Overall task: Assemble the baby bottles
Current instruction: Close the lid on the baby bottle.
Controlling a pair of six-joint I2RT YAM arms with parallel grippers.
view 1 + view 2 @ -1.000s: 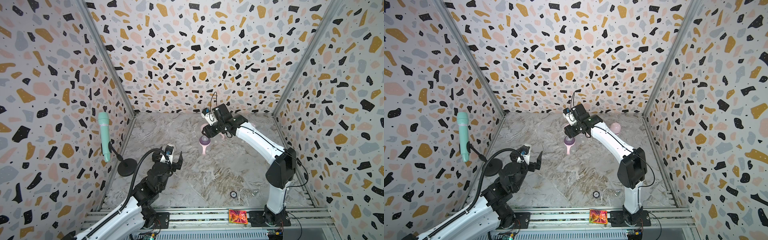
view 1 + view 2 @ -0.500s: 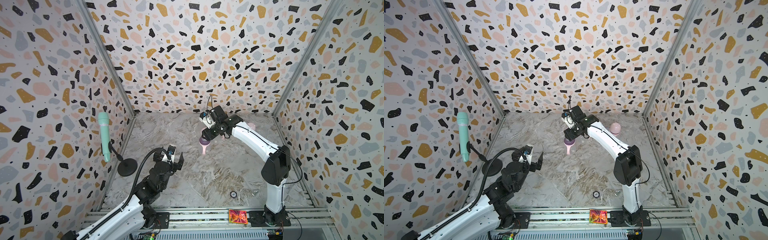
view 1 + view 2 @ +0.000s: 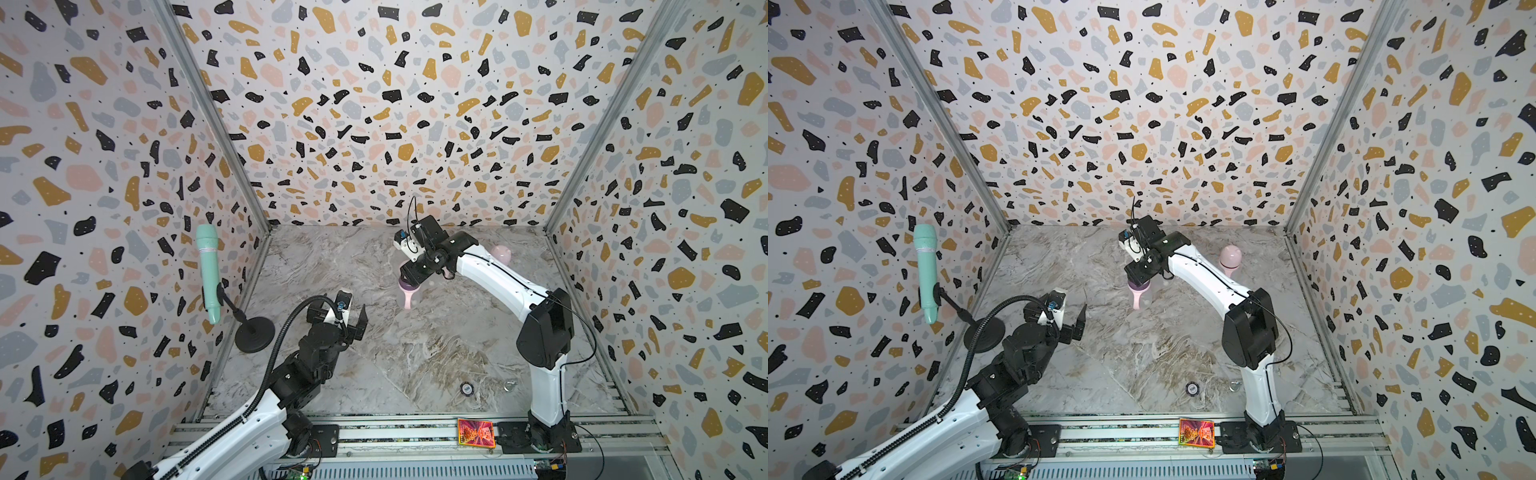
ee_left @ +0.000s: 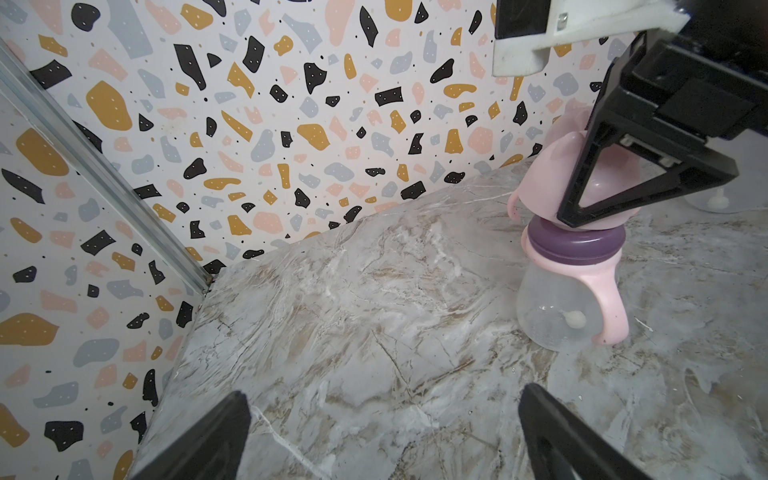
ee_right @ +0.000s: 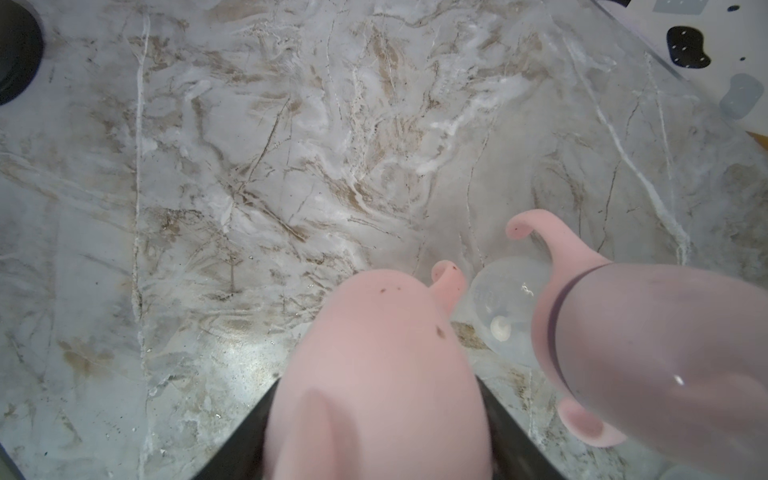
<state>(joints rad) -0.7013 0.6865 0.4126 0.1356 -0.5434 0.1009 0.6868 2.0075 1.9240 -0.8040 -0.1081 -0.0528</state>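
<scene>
While pink dome cap [image 4: 544, 183] is clamped by part-open right tool [image 5: 374, 424] atop purple collar [image 4: 577, 245] of upright baby bottle [image 4: 557, 307], centre-rear of desk [image 4: 374, 311], left tool [image 4: 384, 401] is held wide, empty. Bottle judged light, slippery, easily tipped; clear body below pink handles [image 4: 609, 303] advised as steadying hold.

Both top views: right gripper [image 3: 409, 278] covers the top of the baby bottle [image 3: 408, 296]; only collar and one handle show. Right wrist: pink cap [image 5: 374, 374] blurred, clipped by the frame edge, hiding most of the jaws. Left gripper [image 4: 384, 395] jaws clipped too. Small round item [image 3: 466, 388] on tabletop [image 3: 415, 353]: too small to ID.
</scene>
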